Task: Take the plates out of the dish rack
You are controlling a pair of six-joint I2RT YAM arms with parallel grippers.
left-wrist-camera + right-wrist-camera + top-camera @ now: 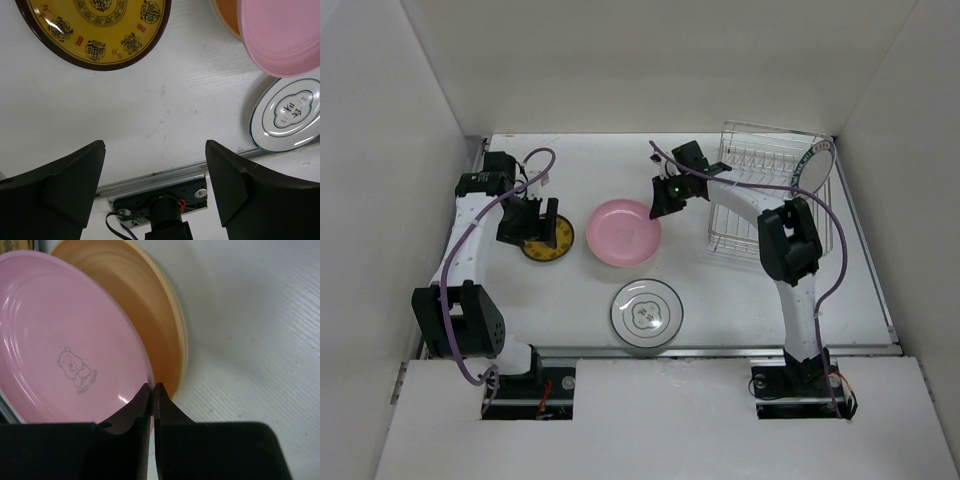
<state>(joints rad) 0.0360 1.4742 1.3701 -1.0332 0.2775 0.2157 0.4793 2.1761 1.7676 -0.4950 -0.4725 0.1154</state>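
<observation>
The dish rack (pixel 770 195) sits at upper right, partly masked by the right arm, with a teal-rimmed plate (pixel 813 168) upright at its right end. At centre the pink plate (pixel 623 232) covers most of a tan plate (pixel 165 325). Below lies a white dark-rimmed plate (pixel 647 313). At left, the yellow-and-black plate (pixel 548 243) is half hidden under the left gripper (pixel 155 146), which is spread wide. The right gripper (pixel 152 386) is pressed closed at the pink rim; whether it grips cannot be told.

1 teal-rimmed white plate (pixel 812 165) is seen standing at the far right corner of the dish rack (pixel 740 212). 4 plates are seen left of the rack: a pink plate (pixel 620 233) on a tan plate nearest, a yellow-and-black plate (pixel 563 240) farthest, and a white dark-rimmed plate (pixel 647 311) toward the arm bases. The right gripper (pixel 667 197) is positioned at the pink plate's rack-side rim.
</observation>
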